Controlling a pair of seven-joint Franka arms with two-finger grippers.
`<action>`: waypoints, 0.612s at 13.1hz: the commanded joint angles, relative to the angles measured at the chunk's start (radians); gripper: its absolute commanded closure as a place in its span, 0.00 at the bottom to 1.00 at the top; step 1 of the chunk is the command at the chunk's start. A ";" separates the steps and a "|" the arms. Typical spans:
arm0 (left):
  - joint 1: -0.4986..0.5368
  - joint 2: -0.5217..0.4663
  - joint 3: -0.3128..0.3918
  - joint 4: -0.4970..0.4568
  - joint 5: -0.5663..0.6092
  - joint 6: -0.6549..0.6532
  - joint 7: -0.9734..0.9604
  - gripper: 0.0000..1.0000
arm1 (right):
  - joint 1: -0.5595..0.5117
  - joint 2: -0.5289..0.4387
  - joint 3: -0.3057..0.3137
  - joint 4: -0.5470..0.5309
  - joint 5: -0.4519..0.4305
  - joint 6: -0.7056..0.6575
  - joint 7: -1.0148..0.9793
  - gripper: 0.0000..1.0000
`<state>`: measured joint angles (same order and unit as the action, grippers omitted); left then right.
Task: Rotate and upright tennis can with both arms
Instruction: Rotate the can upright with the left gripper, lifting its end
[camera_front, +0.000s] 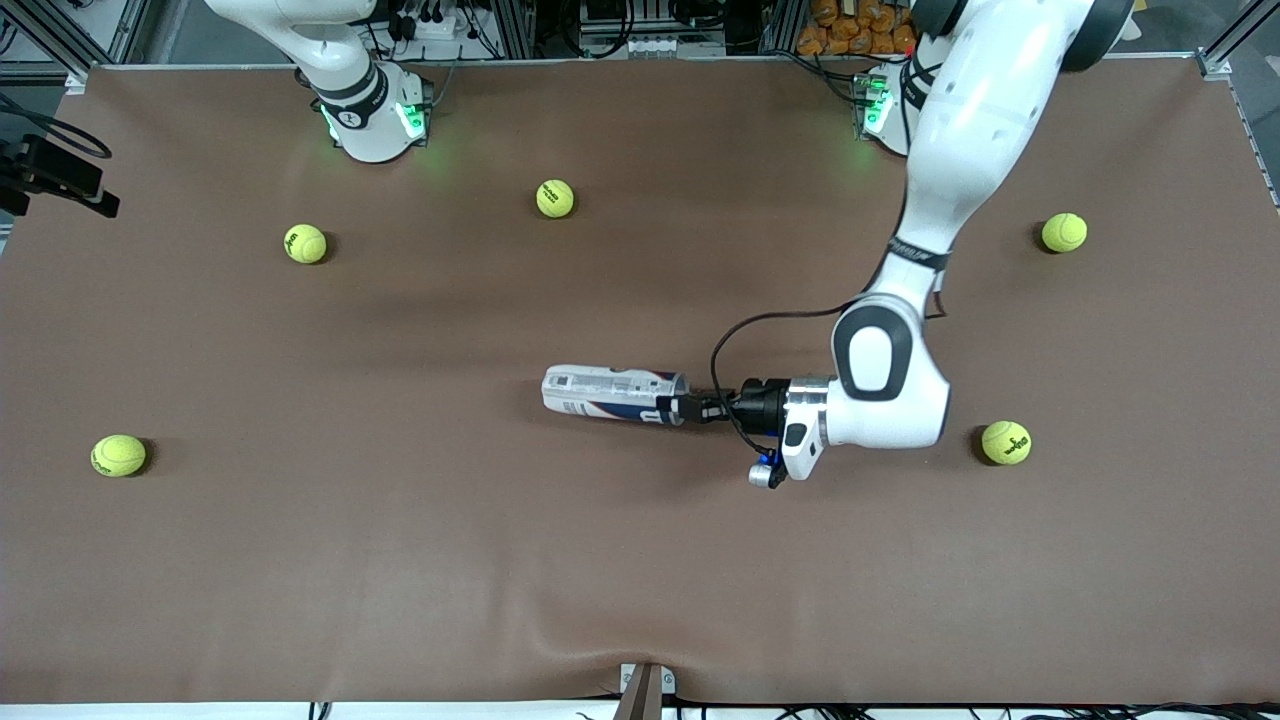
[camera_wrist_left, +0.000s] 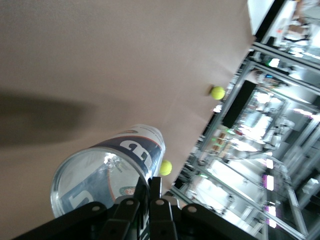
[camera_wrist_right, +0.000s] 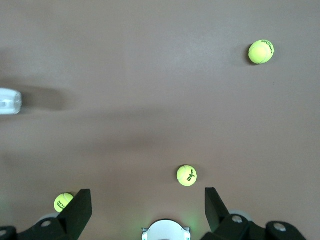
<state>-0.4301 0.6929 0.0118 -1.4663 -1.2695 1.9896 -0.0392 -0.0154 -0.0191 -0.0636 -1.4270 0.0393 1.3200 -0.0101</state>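
Note:
The tennis can is held in the air on its side above the middle of the brown table, its clear tube showing a white and navy label. My left gripper reaches in well above the table from the left arm's end and is shut on the can's rim at that end. In the left wrist view the can shows end-on, and one wall of its rim is pinched between the black fingertips. My right gripper hangs high over the table near its own base, open and holding nothing. One end of the can shows in the right wrist view.
Several yellow-green tennis balls lie scattered on the table: one close to the left arm's wrist, one farther from the camera, one and another near the right arm's base, one at the right arm's end.

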 joint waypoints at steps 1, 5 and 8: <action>-0.010 -0.113 -0.004 0.019 0.245 0.006 -0.199 1.00 | -0.009 0.001 0.002 0.022 0.007 0.010 0.016 0.00; -0.166 -0.142 -0.018 0.168 0.764 -0.017 -0.575 1.00 | -0.020 0.004 -0.004 0.034 0.005 0.015 0.016 0.00; -0.312 -0.133 0.008 0.195 0.944 -0.011 -0.633 1.00 | -0.020 0.004 -0.004 0.034 0.004 0.013 0.018 0.00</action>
<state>-0.6649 0.5342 -0.0123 -1.3106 -0.4303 1.9748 -0.6461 -0.0233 -0.0189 -0.0752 -1.4103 0.0388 1.3385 -0.0077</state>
